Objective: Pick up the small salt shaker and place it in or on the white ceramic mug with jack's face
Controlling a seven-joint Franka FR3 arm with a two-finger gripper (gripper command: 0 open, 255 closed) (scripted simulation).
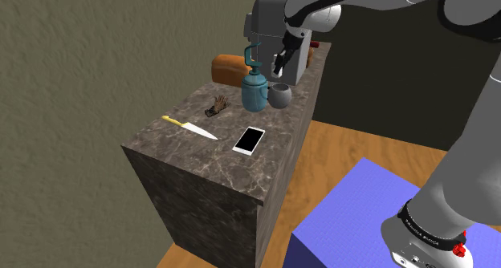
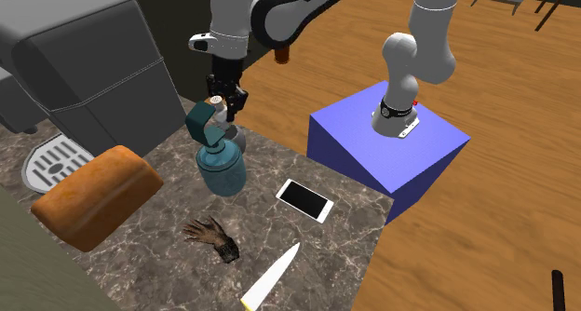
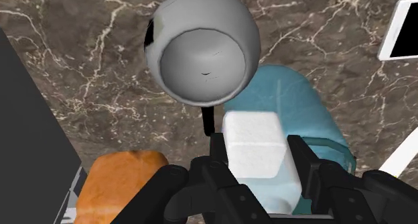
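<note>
Claw clamped on white shaker, raised above tabletop, near grey mug. I'd centre over mug mouth, descend slowly, release low; keep clear of teal jug.

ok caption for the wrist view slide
Tool clasping a white salt shaker above the marble counter near a round grey mug

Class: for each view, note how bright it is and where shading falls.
Shoulder view: dimmest, counter side dark. Second exterior view: brighter, floor evenly lit. Wrist view: shaker bright white in the gripper; mug hollow shaded grey.
</note>
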